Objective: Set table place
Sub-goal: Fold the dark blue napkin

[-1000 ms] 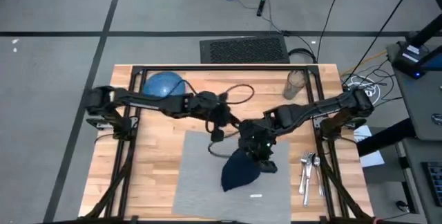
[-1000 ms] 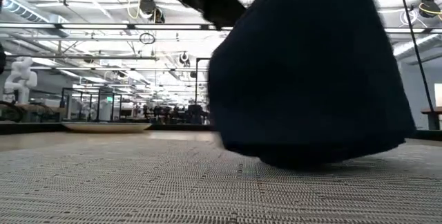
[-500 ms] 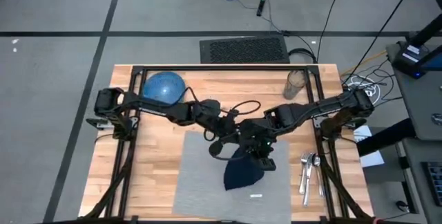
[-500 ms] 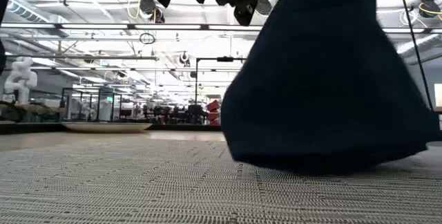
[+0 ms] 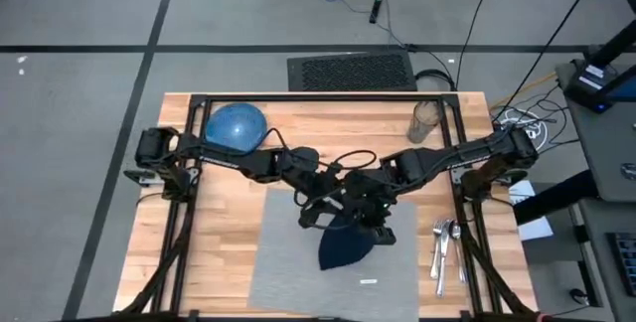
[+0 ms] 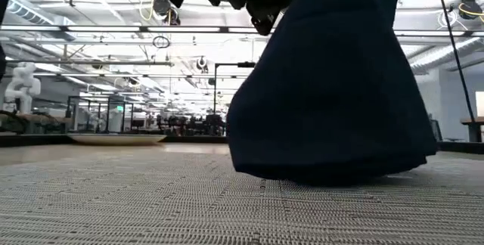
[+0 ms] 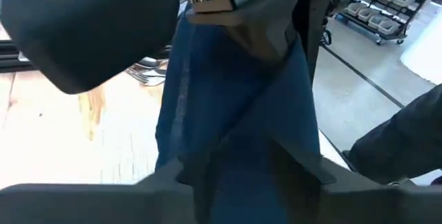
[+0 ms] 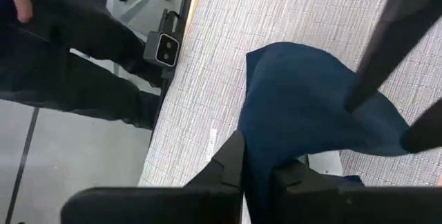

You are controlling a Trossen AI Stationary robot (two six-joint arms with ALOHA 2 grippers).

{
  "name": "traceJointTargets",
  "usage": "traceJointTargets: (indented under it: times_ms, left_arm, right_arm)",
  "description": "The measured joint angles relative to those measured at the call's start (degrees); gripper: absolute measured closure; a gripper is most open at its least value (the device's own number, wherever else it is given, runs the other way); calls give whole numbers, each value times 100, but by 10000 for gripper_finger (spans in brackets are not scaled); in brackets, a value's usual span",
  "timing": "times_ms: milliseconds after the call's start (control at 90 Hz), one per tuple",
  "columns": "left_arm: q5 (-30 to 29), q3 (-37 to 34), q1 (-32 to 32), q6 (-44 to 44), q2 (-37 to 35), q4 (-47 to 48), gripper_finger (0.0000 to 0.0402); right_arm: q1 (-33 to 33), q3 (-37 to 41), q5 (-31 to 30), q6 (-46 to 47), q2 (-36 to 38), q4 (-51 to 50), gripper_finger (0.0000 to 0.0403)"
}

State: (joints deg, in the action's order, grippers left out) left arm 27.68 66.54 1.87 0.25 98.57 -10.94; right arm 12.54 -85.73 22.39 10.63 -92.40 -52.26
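From my station I count one grey placemat [image 5: 298,262], one navy napkin [image 5: 343,247], one blue dish [image 5: 236,126], one glass [image 5: 424,121] and one cluster of cutlery [image 5: 443,242]; how many pieces it holds I can't tell.

The large table [image 5: 219,252] is seen to be of light, matt butcher-block wood strips, framed by thin black metal rails. The flat light-grey placemat [image 6: 113,200] is shown as coarse woven fabric. The dark navy napkin [image 6: 333,101] is soft, matt cloth, draped in folds.
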Motion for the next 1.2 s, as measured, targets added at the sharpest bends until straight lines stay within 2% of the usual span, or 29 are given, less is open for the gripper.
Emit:
traceJointTargets:
  times_ms: [211,389,556,889,1067,1200]
  left_arm:
    - [40,9,46,8,-11,-69,217]
    - [288,9,74,20,-11,-212,212]
    - [776,11,94,7,-13,-188,212]
    - [1241,20,212,0,-18,743,259]
    - [1225,20,271,2,11,921,273]
    - [991,20,267,30,55,1379,274]
  right_arm:
    - [22,0,-8,49,0,303,403]
    - [15,-2,-109,51,0,439,403]
    - [6,-2,-131,74,0,389,403]
    - [-29,-2,-201,90,0,351,403]
    - [-60,-2,-308,68,0,351,403]
    - [-60,-2,-308,62,0,353,403]
